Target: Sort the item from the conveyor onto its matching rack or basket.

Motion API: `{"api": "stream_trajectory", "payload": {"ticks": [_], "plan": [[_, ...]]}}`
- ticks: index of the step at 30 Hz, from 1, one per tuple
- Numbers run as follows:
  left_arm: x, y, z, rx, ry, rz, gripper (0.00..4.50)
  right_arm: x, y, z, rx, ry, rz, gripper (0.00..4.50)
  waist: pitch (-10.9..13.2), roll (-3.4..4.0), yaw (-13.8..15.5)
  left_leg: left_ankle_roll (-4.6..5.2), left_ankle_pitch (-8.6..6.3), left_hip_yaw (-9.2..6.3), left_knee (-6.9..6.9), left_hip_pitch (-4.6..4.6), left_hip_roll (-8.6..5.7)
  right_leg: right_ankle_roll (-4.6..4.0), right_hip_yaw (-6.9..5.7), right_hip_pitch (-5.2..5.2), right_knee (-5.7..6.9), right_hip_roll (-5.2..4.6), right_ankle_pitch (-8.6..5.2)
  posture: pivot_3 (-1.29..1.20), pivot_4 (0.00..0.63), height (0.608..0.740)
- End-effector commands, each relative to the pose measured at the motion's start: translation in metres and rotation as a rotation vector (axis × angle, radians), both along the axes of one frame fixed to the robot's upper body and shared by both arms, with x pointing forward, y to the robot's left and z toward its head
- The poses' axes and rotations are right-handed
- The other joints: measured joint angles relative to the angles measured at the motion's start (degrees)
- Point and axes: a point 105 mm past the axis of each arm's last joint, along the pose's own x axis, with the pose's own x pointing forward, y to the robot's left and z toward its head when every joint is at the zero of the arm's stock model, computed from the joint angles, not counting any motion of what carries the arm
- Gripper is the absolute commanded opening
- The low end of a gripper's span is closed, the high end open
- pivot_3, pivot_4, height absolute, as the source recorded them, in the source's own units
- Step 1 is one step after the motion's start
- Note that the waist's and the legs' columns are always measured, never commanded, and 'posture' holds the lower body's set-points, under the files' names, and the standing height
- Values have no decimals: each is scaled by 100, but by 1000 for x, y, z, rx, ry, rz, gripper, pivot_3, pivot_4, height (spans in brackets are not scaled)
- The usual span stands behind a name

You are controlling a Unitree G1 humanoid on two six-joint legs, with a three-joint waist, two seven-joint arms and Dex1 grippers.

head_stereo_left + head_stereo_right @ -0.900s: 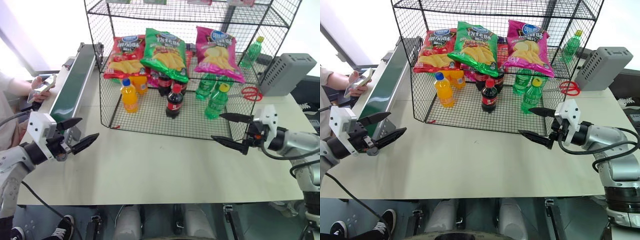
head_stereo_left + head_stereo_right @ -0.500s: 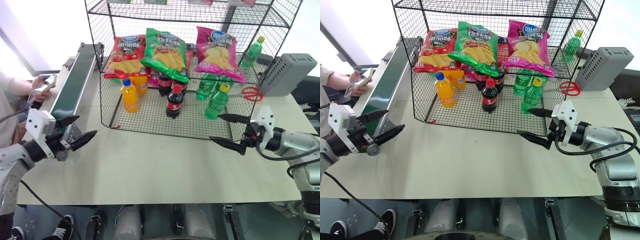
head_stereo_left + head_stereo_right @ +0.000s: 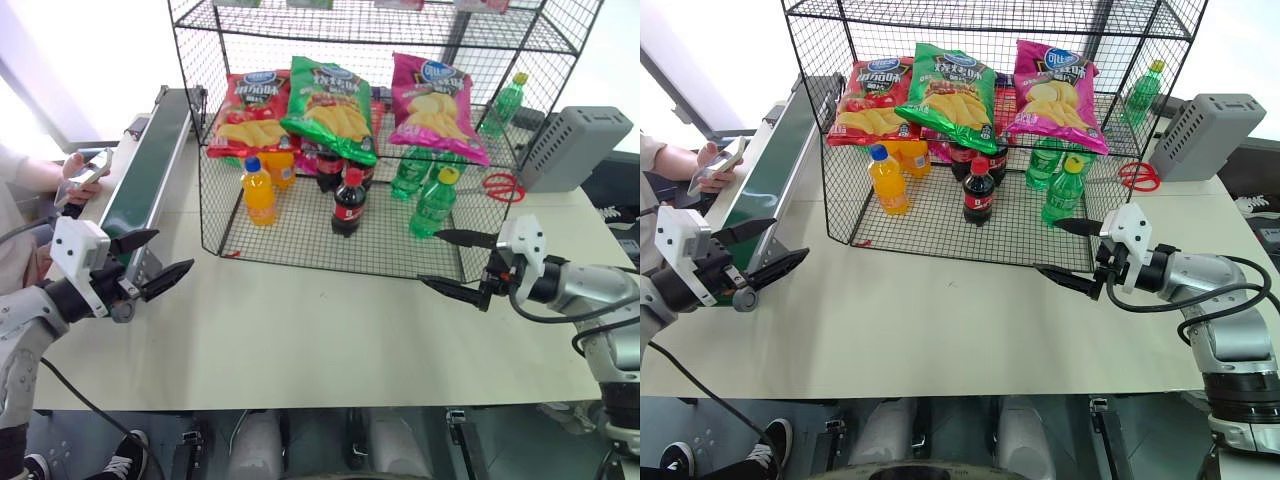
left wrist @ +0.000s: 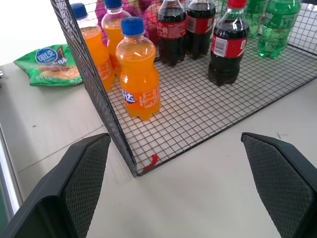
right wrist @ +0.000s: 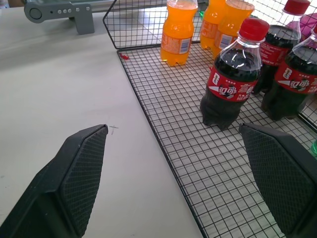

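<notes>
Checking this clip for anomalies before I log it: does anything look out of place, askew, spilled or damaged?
One oddity: a green crisp bag lies flat on the table outside the wire rack, beside its side wall, seen from the left wrist. Bottles in the rack stand upright; nothing looks spilled or damaged. Both grippers, left and right, hover open and empty.

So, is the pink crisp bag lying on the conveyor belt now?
No, the pink crisp bag lies on a shelf inside the black wire rack, beside the green bag.
</notes>
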Motion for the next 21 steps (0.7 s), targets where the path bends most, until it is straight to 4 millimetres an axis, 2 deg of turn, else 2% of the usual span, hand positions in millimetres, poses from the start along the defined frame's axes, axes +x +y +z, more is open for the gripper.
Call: {"api": "stream_trajectory", "payload": {"ticks": [1, 21], "plan": [[0, 2, 10, 19, -46, 0, 4500, 2, 1, 9, -3, -47, 6, 4417, 0, 0, 0, 0, 0, 0, 0, 0, 0, 0, 0, 0, 0, 0, 0, 0, 150, 740], [-1, 2, 7, 26, -46, -6, 4500, 4, 3, 8, -8, -51, 10, 4417, 0, 0, 1, 0, 0, 0, 0, 0, 0, 0, 0, 0, 0, 0, 0, 0, 150, 740]]}}
